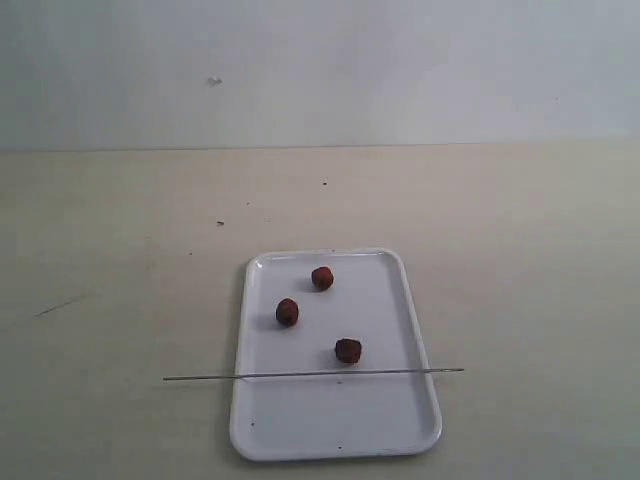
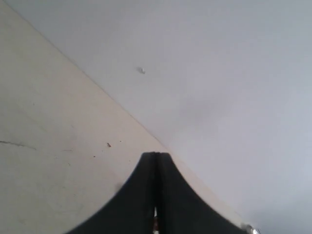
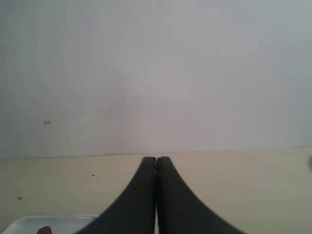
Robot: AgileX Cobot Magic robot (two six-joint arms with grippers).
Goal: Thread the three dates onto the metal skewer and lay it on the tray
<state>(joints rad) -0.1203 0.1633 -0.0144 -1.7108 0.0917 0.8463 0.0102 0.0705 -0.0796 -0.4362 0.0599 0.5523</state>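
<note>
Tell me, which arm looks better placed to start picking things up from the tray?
Probably right: the right gripper faces the tray corner and one date. The left gripper faces only table and wall.

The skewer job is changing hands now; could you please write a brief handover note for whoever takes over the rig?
Left pincer: shut, empty.
Right pincer: shut, empty.
Tray: holds the upper date, middle date and lower date, all loose.
Metal skewer: lies bare across the tray, both ends overhanging, close beside the lower date.
Done: nothing threaded.
To do: pick up the skewer, thread all three dates, lay it on the tray.
</note>
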